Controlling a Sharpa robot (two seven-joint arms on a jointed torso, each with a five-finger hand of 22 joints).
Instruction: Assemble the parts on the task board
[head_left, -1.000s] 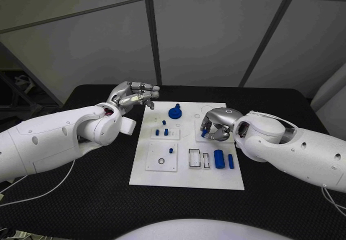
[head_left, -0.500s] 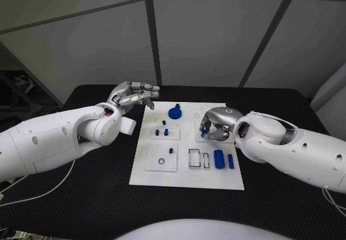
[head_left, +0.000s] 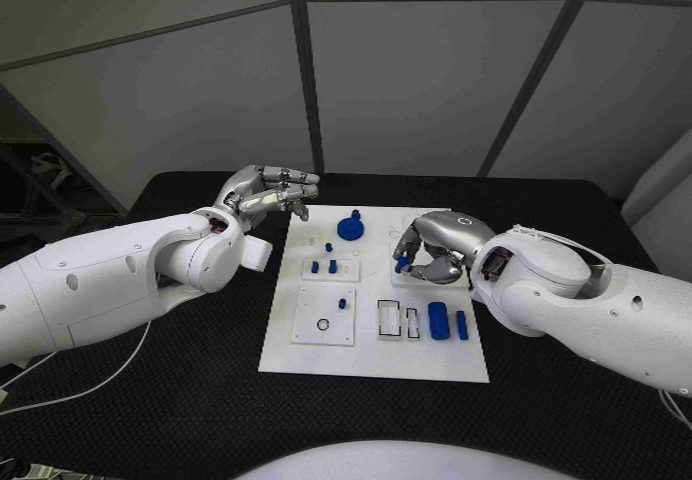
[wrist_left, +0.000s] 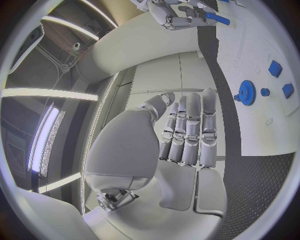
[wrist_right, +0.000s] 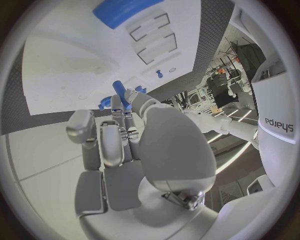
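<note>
Reaching over the white task board (head_left: 372, 352), my right hand (head_left: 428, 250) pinches a small blue peg (head_left: 402, 263) between its fingertips (wrist_right: 119, 106) above the board's right side. In the right wrist view the peg (wrist_right: 117, 88) sticks out past my fingertips with its long axis running toward the board; whether it touches the surface I cannot tell. On my right forearm the word "sharpa" (wrist_right: 272, 121) can be read.

My left hand (head_left: 268, 190) hangs beyond the board's far left corner with its fingers (wrist_left: 189, 131) curled close together, holding nothing.

Beside my left fingertips stands a blue gear (head_left: 349, 226). Nearer than my right fingers, a thick blue cylinder (head_left: 438, 319) and a thinner blue pin (head_left: 460, 322) lie side by side, long axes running from near edge to far edge. Two short blue pegs (head_left: 325, 266) stand upright between my hands.
</note>
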